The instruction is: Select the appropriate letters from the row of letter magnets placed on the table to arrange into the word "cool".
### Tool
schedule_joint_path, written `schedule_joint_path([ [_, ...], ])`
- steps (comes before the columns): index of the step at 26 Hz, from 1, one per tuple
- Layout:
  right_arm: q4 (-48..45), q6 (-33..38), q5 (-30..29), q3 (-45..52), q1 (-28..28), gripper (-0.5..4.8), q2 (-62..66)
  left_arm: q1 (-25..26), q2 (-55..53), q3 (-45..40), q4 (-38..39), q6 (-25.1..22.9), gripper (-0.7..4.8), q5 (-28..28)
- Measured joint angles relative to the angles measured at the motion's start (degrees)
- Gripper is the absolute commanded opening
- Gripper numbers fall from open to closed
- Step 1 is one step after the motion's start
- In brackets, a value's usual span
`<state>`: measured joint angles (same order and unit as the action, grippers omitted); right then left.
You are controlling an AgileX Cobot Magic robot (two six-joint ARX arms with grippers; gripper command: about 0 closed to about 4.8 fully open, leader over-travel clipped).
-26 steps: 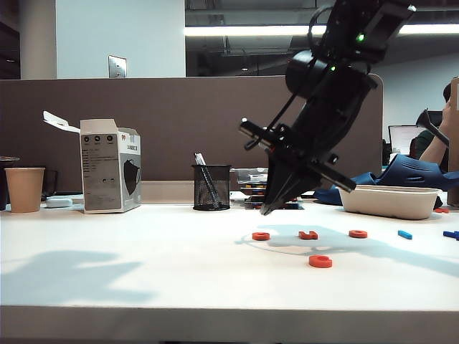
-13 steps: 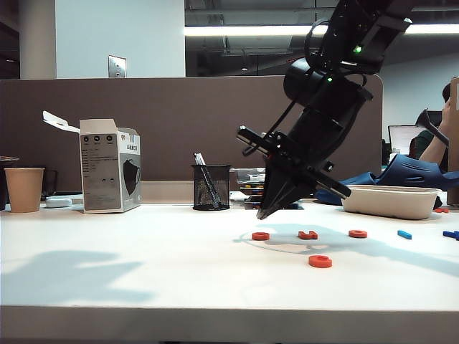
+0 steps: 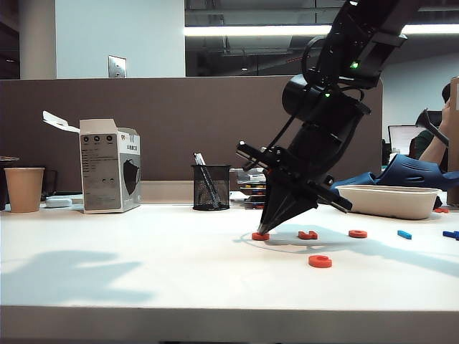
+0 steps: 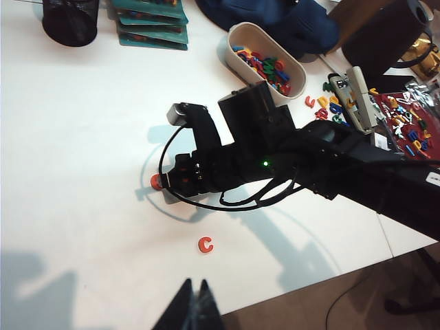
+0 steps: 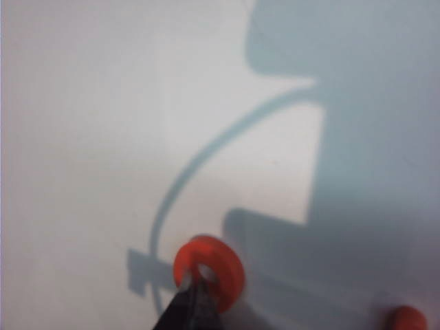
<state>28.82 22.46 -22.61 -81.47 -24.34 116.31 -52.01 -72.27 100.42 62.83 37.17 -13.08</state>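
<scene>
On the white table point(image 3: 143, 265) lies a row of magnets: an orange-red O point(image 3: 260, 236), a hook-shaped one point(image 3: 308, 234), a second O point(image 3: 358, 233), a light-blue bar point(image 3: 405, 234) and a darker blue piece point(image 3: 450, 234). The orange-red C point(image 3: 320, 261) lies apart, nearer the front edge. My right gripper point(image 3: 259, 231) is shut and points steeply down, its tip in the hole of the leftmost O point(image 5: 213, 265). My left gripper point(image 4: 194, 283) is shut and empty, hovering high over the front edge near the C point(image 4: 205, 245).
At the back stand a paper cup point(image 3: 24, 188), a grey box point(image 3: 110, 174) and a mesh pen holder point(image 3: 211, 187). A white oval bowl point(image 3: 391, 201) sits back right, and the left wrist view shows coloured letters in it. Stacked trays lie behind the right arm.
My right gripper has come down and slightly left, from above the table until its shut tip rests at the leftmost O. The magnets have not moved.
</scene>
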Motion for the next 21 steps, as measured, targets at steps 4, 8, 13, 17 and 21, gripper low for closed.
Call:
schedule_joint_path([
  [4, -0.7, 0.5, 0.3, -0.4, 0.0, -0.06, 0.6, 0.0, 0.0, 0.0, 0.0, 0.0, -0.03, 0.0],
  [8, -0.8, 1.1, 0.6, -0.4, 0.0, -0.06, 0.7, 0.0, 0.0, 0.0, 0.0, 0.0, -0.03, 0.0],
  [13, -0.3, 1.2, 1.3, -0.6, 0.0, -0.06, 0.7, 0.0, 0.0, 0.0, 0.0, 0.0, -0.03, 0.0],
  [17, 1.5, 1.1, 4.3, -0.9, -0.1, -0.06, 0.5, 0.0, 0.0, 0.0, 0.0, 0.0, -0.03, 0.0],
  [21, 4.3, 0.1, 7.3, -1.2, -0.1, -0.06, 0.0, 0.0, 0.0, 0.0, 0.0, 0.0, -0.03, 0.0],
])
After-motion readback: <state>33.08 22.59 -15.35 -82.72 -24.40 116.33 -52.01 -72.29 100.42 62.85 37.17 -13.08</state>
